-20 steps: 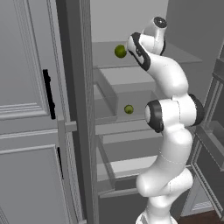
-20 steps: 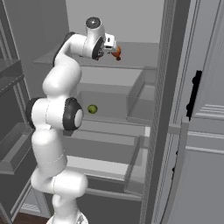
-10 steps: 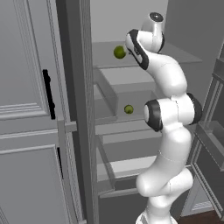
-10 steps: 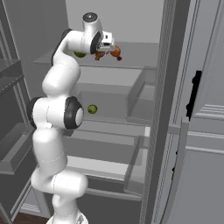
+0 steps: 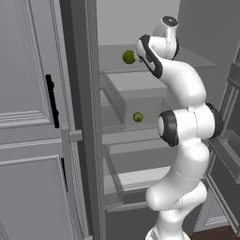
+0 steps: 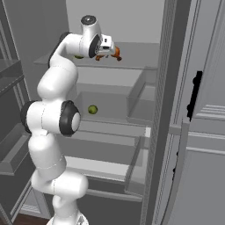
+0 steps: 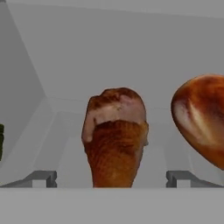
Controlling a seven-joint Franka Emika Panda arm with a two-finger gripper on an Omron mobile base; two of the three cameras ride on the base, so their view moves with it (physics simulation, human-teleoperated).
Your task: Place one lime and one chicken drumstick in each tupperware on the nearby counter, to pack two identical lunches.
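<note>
Jaws released, spread wide. My gripper has its two finger tips showing at 7 and 5 o'clock in the hand view, with a chicken drumstick standing between them, apart from both; nothing grasped. A second chicken drumstick lies at 3 o'clock of the first, just beside it, partly cut by the frame edge.

In the right base view my gripper reaches onto the top shelf of the open fridge, the reddish-brown drumstick right at its tip; contact cannot be told there.

One lime rests on that same top shelf, at 9 o'clock of my wrist in the left base view. Another lime sits on the lower shelf, at 6 o'clock of the first; in the right base view it lies at 3 o'clock of my elbow joint. A green sliver at 9 o'clock of the hand view is too little to identify.
</note>
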